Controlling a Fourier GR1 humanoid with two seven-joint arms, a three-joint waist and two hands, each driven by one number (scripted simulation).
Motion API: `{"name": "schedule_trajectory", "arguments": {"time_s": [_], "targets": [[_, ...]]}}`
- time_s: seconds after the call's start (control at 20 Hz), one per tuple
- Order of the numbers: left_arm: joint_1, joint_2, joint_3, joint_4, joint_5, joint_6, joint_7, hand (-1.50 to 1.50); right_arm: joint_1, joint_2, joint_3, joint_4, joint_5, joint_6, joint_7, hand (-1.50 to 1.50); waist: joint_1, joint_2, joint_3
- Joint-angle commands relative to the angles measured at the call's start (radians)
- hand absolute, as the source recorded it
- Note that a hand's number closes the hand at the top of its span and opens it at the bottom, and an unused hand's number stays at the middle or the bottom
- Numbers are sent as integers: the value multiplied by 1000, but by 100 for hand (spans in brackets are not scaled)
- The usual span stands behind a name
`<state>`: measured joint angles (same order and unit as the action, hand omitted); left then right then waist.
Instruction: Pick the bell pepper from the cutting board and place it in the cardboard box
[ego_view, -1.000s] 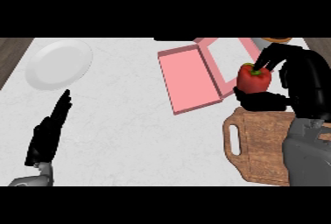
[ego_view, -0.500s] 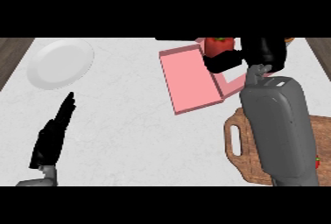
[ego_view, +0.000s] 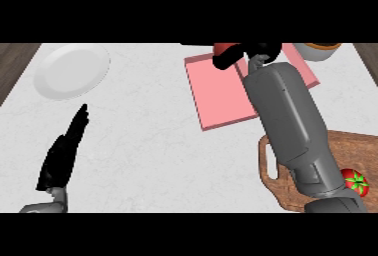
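Right robot hand (ego_view: 247, 51) is curled round the red bell pepper (ego_view: 224, 47), up at the far edge of the pink cardboard box (ego_view: 218, 92), well apart from the cutting board (ego_view: 347, 150). Step: carry, near release. Next, I'd judge: centre over the box floor, lower, open fingers. Left robot hand (ego_view: 63, 152) rests open, lower left.

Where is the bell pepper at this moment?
In the head view the bell pepper is near the top, right of centre, held in the right hand at the far edge of the pink box, away from the cutting board.
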<state>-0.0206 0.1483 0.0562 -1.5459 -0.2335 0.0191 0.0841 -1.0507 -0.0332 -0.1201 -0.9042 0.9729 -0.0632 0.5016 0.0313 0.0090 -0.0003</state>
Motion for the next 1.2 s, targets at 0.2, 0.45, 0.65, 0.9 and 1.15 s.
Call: {"name": "schedule_trajectory", "arguments": {"time_s": [0.2,0.45,0.65,0.9,1.15], "targets": [[-3,-16,-5,31,-10,11,-40,0,-122,10,-109,384,-27,-183,-43,-150,16,9,0],[-17,1,9,-16,3,-4,9,0,-141,3,-158,502,-61,-290,-143,-150,19,9,1],[9,3,5,8,6,-16,-37,0,-152,-11,-227,458,-127,-403,-231,-150,24,14,1],[-1,-11,-8,-43,3,-9,15,0,-99,19,-341,401,-250,-591,-358,-150,24,11,2],[12,-14,-13,-40,-21,8,16,0,-91,-36,-453,326,-422,-538,-507,-150,-1,2,2]]}}
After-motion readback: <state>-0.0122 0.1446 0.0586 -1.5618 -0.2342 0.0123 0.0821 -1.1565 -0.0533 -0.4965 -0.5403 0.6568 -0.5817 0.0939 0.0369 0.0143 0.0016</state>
